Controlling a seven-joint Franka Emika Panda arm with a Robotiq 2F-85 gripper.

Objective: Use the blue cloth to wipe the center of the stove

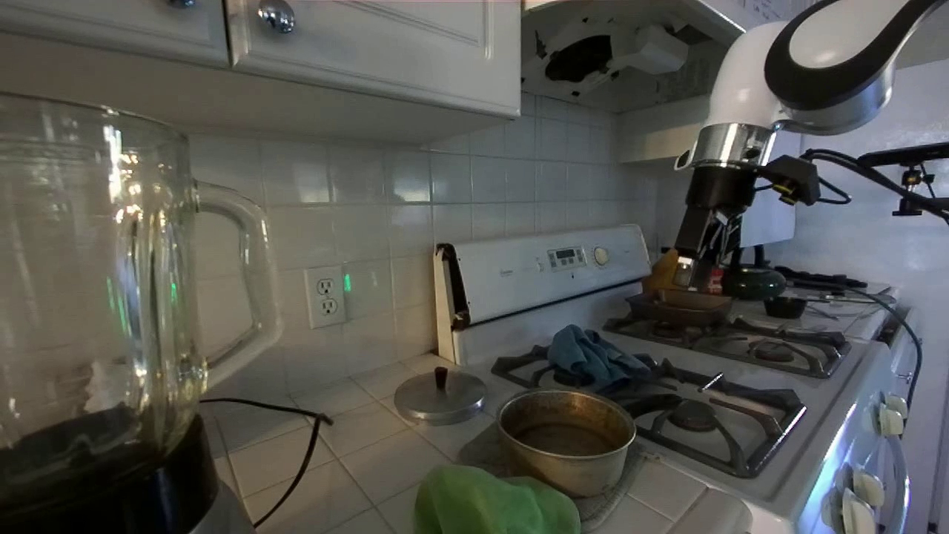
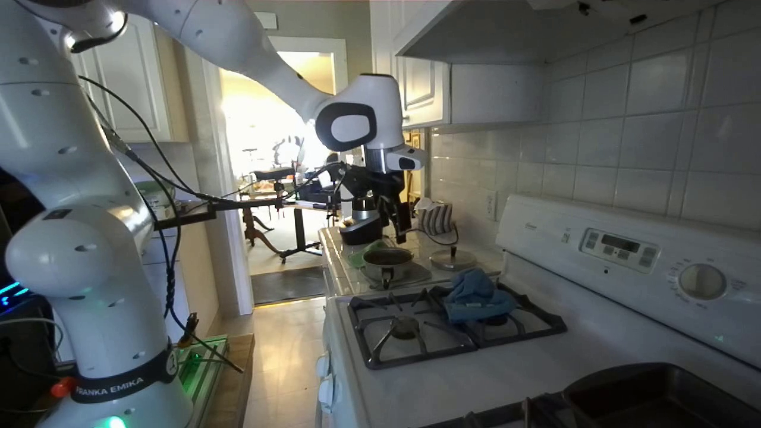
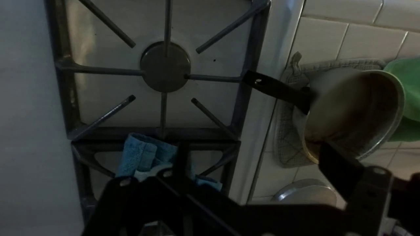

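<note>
The blue cloth (image 1: 593, 357) lies crumpled on the rear burner of the black grate nearest the counter, and it also shows in an exterior view (image 2: 475, 298). In the wrist view the cloth (image 3: 137, 154) is partly hidden behind a gripper finger. The white stove (image 2: 523, 371) has a bare middle strip between its two pairs of grates; that strip shows at the left of the wrist view (image 3: 26, 98). My gripper (image 3: 254, 147) is open and empty, its fingers wide apart. It hangs in the air above the stove and counter edge, apart from the cloth, in both exterior views (image 1: 693, 271) (image 2: 404, 232).
A metal pot (image 1: 567, 445) stands on a mat beside the stove, its handle over the stove edge (image 3: 275, 87). A lid (image 1: 441, 397), a green cloth (image 1: 489, 504) and a blender (image 1: 89, 245) are on the counter. A dark pan (image 2: 666, 395) sits on the far grate. A hood (image 1: 623, 67) overhangs.
</note>
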